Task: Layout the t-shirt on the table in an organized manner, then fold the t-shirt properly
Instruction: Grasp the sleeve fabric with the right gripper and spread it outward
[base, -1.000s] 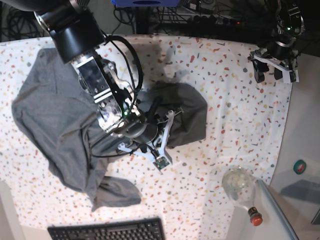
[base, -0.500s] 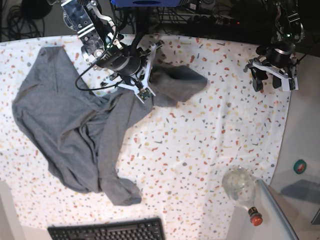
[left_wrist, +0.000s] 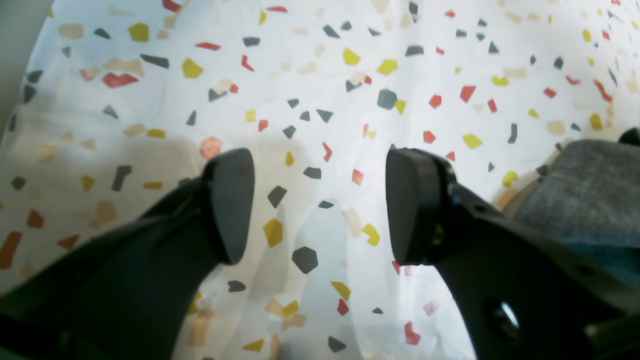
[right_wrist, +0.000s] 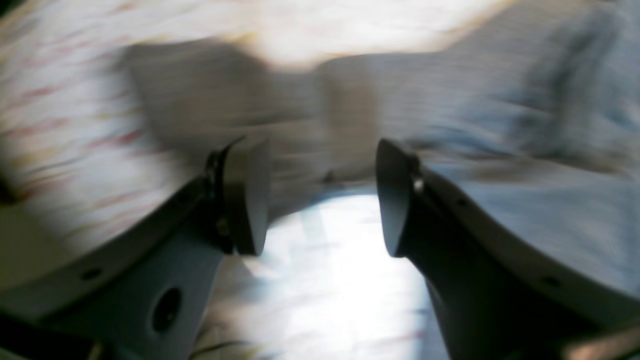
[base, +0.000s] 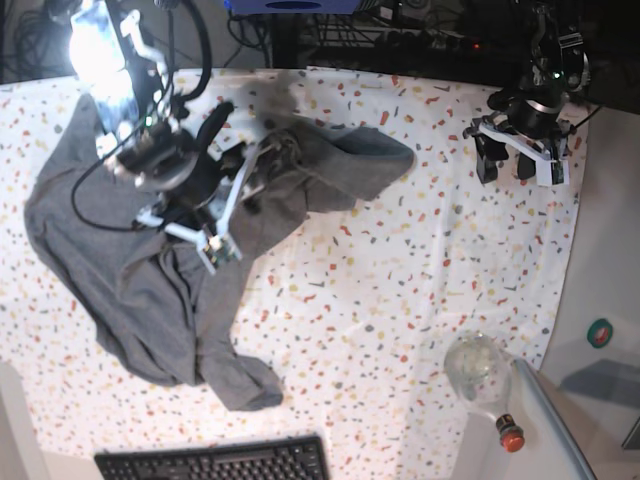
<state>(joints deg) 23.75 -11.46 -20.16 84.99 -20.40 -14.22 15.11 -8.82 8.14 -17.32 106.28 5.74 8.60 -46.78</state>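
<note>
The grey t-shirt (base: 120, 250) lies crumpled over the left half of the table (base: 400, 300), with one sleeve (base: 365, 160) reaching right along the far side. My right gripper (base: 240, 190) hovers over the shirt's upper middle. In the blurred right wrist view, that right gripper (right_wrist: 322, 200) is open, nothing between its fingers, with grey fabric (right_wrist: 525, 100) behind it. My left gripper (base: 515, 150) hangs over the bare table at the far right. Seen from the left wrist, the left gripper (left_wrist: 320, 205) is open and empty, a strip of grey cloth (left_wrist: 590, 190) at the right edge.
A black keyboard (base: 215, 462) lies at the near edge. A clear glass bottle with a red cap (base: 482, 378) lies at the near right by a grey board (base: 550, 425). The table's right edge (base: 572, 250) runs close to my left gripper. Cables lie behind the table.
My right gripper carried a bunched part of the shirt from the middle to the far side, then opened, let it go and moved left. The left gripper shifted slightly left.
</note>
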